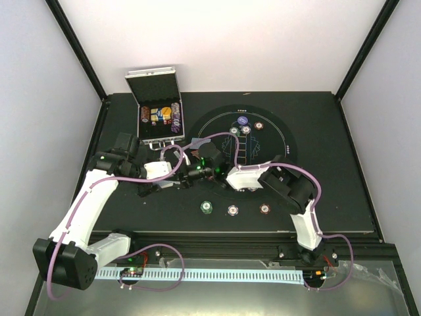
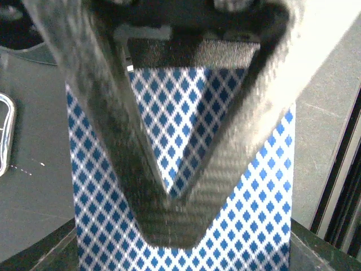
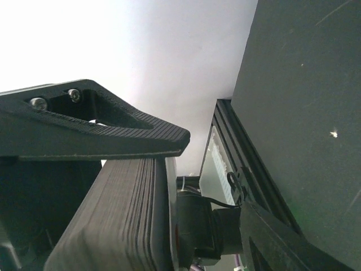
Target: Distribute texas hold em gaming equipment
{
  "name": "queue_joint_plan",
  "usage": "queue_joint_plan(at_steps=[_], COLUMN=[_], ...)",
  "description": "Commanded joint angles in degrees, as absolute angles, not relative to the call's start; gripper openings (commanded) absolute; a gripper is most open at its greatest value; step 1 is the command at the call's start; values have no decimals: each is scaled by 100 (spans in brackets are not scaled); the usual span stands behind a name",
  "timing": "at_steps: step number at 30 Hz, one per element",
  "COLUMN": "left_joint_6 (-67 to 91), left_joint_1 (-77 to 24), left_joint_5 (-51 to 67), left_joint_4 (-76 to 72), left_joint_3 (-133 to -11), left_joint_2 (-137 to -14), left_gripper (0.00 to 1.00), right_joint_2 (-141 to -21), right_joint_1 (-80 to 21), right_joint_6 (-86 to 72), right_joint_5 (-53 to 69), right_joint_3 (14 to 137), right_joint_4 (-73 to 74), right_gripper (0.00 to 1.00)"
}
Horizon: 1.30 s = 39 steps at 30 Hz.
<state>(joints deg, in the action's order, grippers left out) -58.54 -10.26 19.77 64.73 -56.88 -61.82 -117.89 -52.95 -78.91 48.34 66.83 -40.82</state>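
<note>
Two arms fold inward, elbows out, wrists meeting over the middle of the surface (image 1: 342, 197). The left end effector (image 2: 168, 223) presses its closed tips against blue-diamond playing cards (image 2: 254, 214); the right end effector (image 1: 208, 172) holds them. Three chips (image 1: 233, 210) sit near the front edge.

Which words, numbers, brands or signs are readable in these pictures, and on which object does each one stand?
None is readable.
On the round black mat: white printed marks, too small to read.
On the three chips near the arms: face marks, too small to read.
Inside the open case: coloured prints, blurred.
On the card back: only a blue diamond pattern, no writing.
</note>
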Motion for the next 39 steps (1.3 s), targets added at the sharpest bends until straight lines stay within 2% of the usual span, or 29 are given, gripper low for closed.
queue_joint_plan(at_steps=[1, 12, 14, 18, 26, 33, 39], left_joint_6=[-5924, -5884, -5889, -5881, -5879, -5880, -5871], left_joint_1=[-1056, -1062, -1055, -1059, -1065, -1056, -1058], left_joint_5=[2162, 2147, 2136, 2136, 2117, 2082, 2074], left_joint_4=[6619, 6589, 6579, 6567, 6553, 6550, 6542], left_joint_3=[-5946, -5928, -5924, -5908, -5898, -5889, -5893], left_joint_2=[-6047, -6074, -6074, -6070, -6076, -6074, -6082], left_gripper=[2, 2, 1, 2, 2, 2, 2], right_joint_2=[-11601, -11026, -10936, -10740, -10383, -10074, -9848], right_joint_1=[-5075, -4943, -4911, -4866, -4742, -4465, -4013], right_joint_6=[-7567, -7028, -7018, -6990, -6758, -6523, -6143], right_joint_5=[4798, 4768, 4784, 4759, 4719, 4774, 4952], right_joint_3=[6342, 6076, 6053, 5997, 5878, 5824, 5929], right_joint_4=[-3737, -3189, -3177, -3099, -2723, -2348, -1821], right_gripper=[55, 50, 45, 26, 11, 1, 1])
